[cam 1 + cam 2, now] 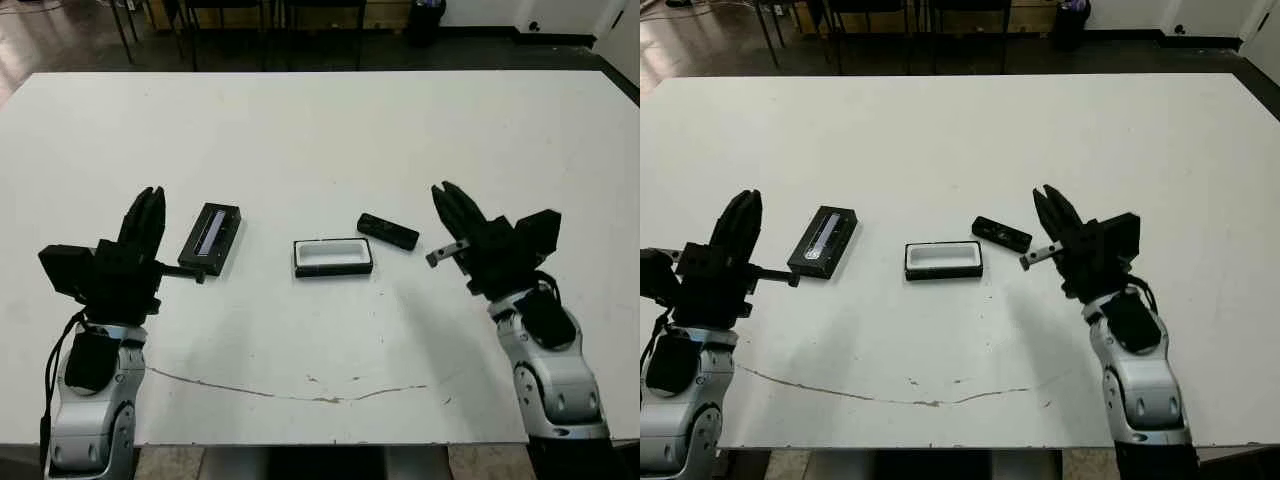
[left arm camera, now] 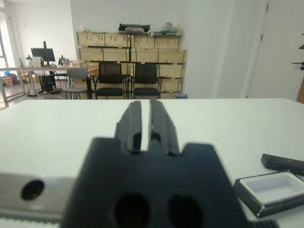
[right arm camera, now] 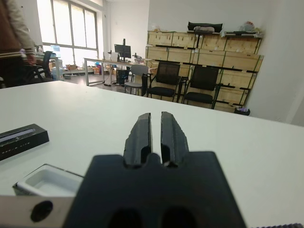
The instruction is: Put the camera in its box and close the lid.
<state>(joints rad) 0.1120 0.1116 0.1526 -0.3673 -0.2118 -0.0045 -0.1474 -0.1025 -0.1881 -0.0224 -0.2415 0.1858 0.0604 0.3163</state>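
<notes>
**Both grippers hover empty; camera, box and lid lie apart on the table**

At the near edge of the white table [image 1: 330, 140], the two arms rise on either side, each gripper held above the surface and grasping nothing. The left gripper [image 1: 148, 212] has its two black fingers pressed close together, with only a thin slit between them in its wrist view. The right gripper [image 1: 452, 205] likewise has its fingers drawn together, with a narrow gap visible between them in its wrist view.

Just past the left gripper, the lid [image 1: 211, 238] lies flat on the table, glossy strip up, set at a slant. In the middle of the table, between the two arms, the box [image 1: 333, 256] sits open side up, its white inside bare. The lid and box are apart, not touching.

A little beyond the box and toward the right gripper, the camera [image 1: 388, 231] lies flat on the table, angled, near the box's far right corner but outside it.

Beyond the table's far edge stand black chairs [image 3: 204, 84] and stacked wooden crates [image 3: 237, 54]. A person [image 3: 14, 42] shows partly at the edge of the right wrist view.
</notes>
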